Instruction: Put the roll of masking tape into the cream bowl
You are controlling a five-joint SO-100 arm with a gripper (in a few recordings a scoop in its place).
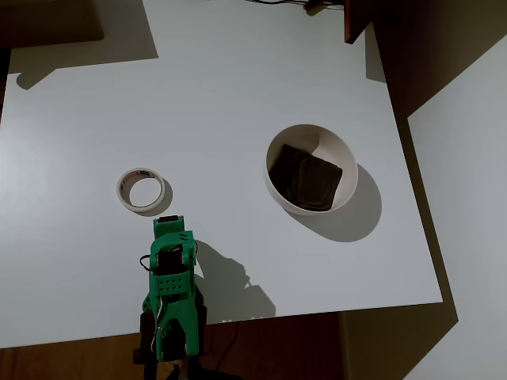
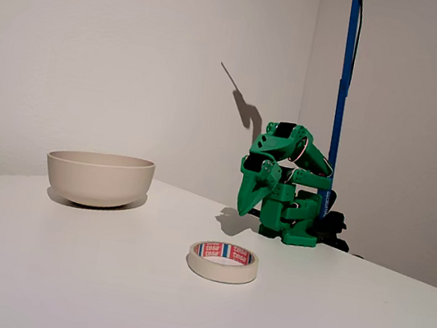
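We see the small cream-white roll of masking tape [image 1: 142,190] lying flat on the white table [image 1: 238,79], well apart from the round cream bowl [image 1: 311,169] with a dark brown pad inside. We judge it light and stiff, best pinched across its wall, one finger through the hole. The green arm is folded low near its base, its gripper [image 2: 250,205] pointing down with jaws that look closed on nothing.

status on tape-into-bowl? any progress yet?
Nothing looks done: the roll of masking tape lies flat on the table, apart from the cream bowl, which holds just a dark pad. Nothing is in hand: the green arm is folded near its base, its gripper pointing down beside the base and holding nothing. Left: reach, grasp the tape, carry it over, drop it in.
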